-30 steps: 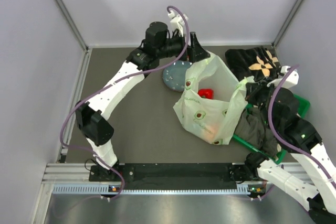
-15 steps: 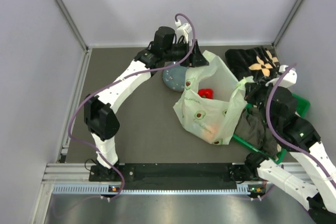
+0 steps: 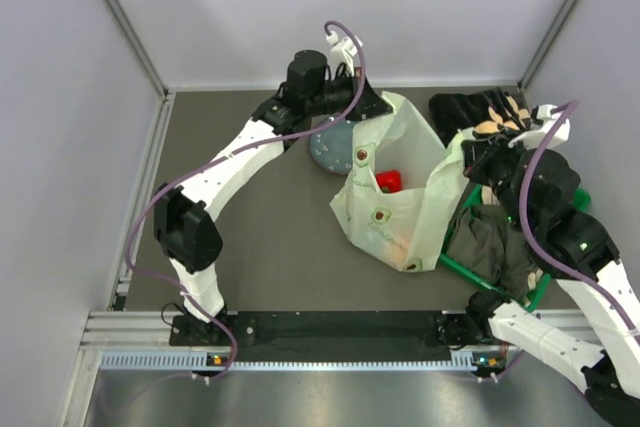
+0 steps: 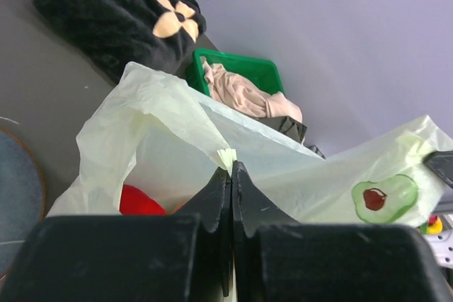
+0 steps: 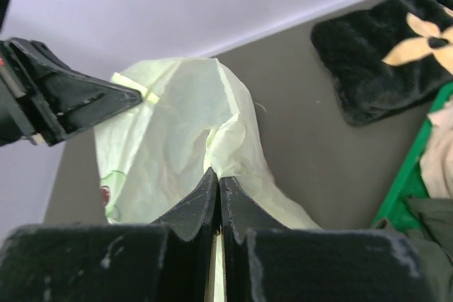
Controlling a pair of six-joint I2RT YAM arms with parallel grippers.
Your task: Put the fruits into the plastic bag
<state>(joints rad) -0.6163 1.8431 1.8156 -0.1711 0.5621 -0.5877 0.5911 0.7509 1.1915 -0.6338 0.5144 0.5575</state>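
Note:
The pale green plastic bag [image 3: 400,209] stands mid-table with its mouth held apart between both arms. My left gripper [image 3: 383,110] is shut on the far rim; in the left wrist view its jaws [image 4: 231,167] pinch a fold of the bag [image 4: 177,122]. My right gripper [image 3: 468,154] is shut on the right rim, and the right wrist view shows its tips [image 5: 218,173] clamping the film [image 5: 177,118]. A red round fruit [image 3: 390,180] lies inside the bag [image 4: 141,201]. An orange fruit [image 3: 410,265] shows through the bag's near corner. The other fruits are hidden.
A small grey plate [image 3: 332,147] lies just left of the bag. Dark flowered cloth [image 3: 485,112] sits at the back right. A green basket [image 3: 505,277] with clothes [image 3: 490,242] lies under the right arm. Walls enclose the table.
My left gripper has closed on the bag's far rim. The right gripper has lifted its rim up and back, so the bag stands taller and narrower.

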